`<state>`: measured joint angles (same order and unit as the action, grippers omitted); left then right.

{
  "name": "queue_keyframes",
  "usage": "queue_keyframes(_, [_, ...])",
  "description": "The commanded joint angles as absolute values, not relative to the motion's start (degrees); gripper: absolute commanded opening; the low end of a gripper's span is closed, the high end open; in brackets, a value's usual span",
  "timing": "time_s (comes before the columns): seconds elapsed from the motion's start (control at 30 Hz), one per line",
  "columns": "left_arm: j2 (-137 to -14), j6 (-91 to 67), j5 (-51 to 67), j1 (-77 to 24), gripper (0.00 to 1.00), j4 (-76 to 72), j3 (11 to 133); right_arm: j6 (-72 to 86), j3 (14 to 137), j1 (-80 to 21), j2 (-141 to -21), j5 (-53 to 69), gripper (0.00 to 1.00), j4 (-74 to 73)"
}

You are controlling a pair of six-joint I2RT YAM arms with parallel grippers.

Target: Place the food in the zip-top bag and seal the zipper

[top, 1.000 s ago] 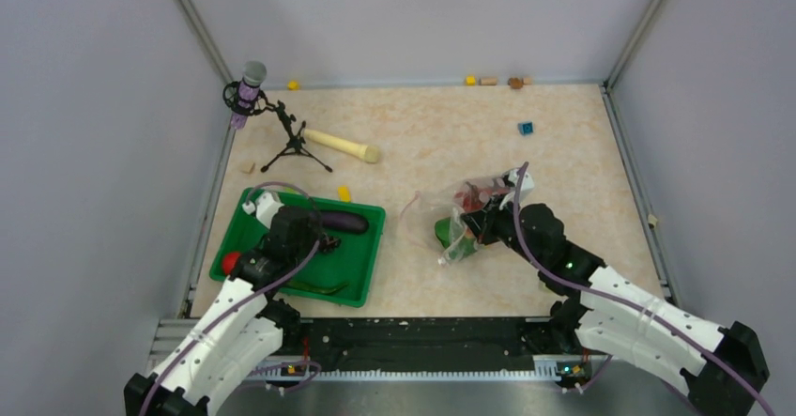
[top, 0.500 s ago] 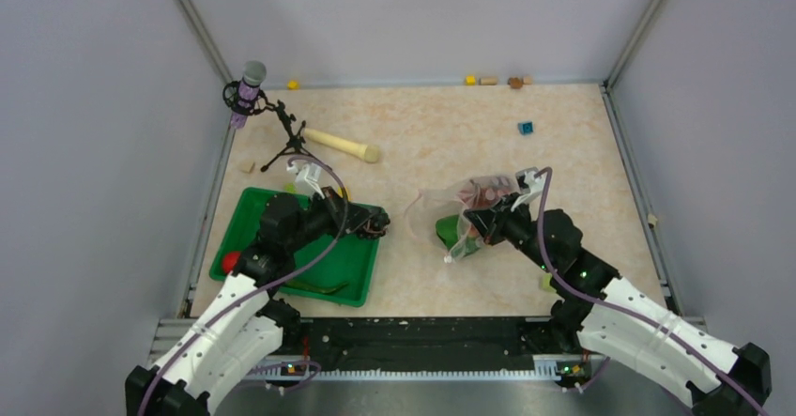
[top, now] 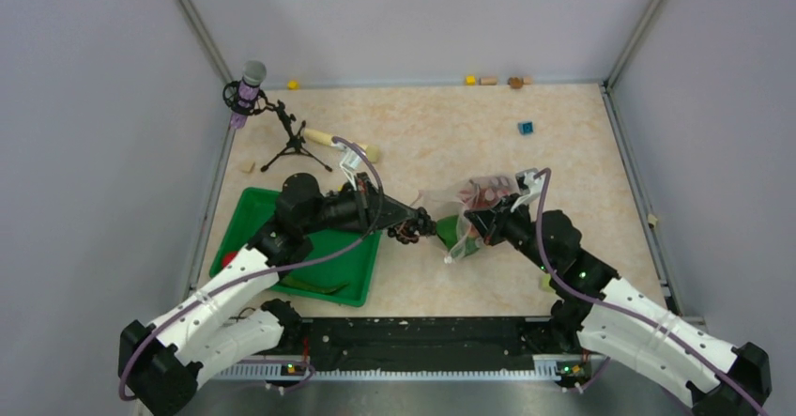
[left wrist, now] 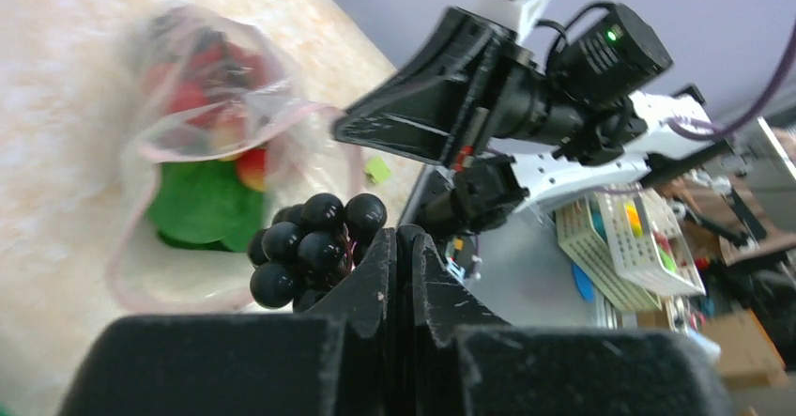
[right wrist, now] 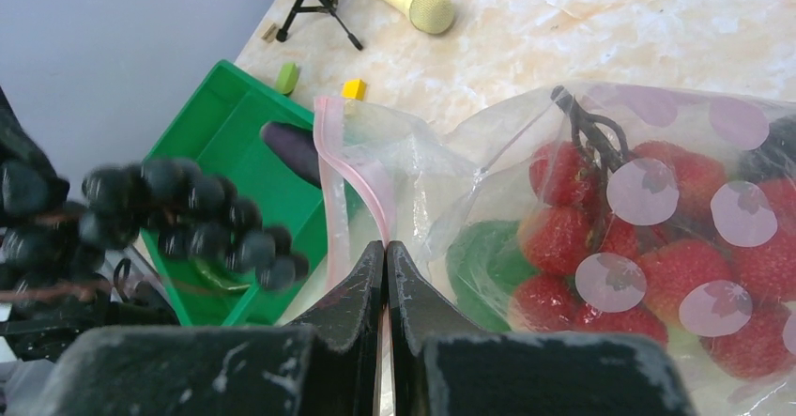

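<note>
Left fingers grip berries near bag (right fingers pinch zipper).

Blurred dark berries; eggplant half behind the zip-top bag.

Our left gripper stands at six o'clock, jaws pressed together on the stem of the dark berries, which bunch at its ten o'clock. Toward eleven o'clock lies the zip-top bag, with lychees, peach and green bok choy inside. From one o'clock the right gripper meets the bag's pink zipper.
</note>
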<state>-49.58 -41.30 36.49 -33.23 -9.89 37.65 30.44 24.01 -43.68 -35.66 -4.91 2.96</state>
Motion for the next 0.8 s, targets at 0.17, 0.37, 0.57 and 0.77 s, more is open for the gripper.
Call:
queue_keyframes(0.17, [-60.48, -35.66, 31.66, -41.41, 0.00, -13.20, 45.52, 29.80, 25.25, -43.33, -33.06, -5.28, 0.00, 4.23])
queue_keyframes(0.37, [-67.50, -36.35, 30.06, -41.98, 0.00, -14.10, 47.83, 29.73, 25.23, -43.33, -31.23, -4.34, 0.00, 4.15])
queue_keyframes(0.57, [-72.28, -35.22, 26.87, -43.88, 0.00, -11.95, 49.96, 29.12, 24.99, -43.33, -30.19, -4.85, 0.00, 4.14])
queue_keyframes(0.77, [-74.95, -31.96, 21.03, -47.47, 0.15, -6.61, 53.08, 28.88, 24.63, -43.31, -30.83, -5.13, 0.00, 4.48])
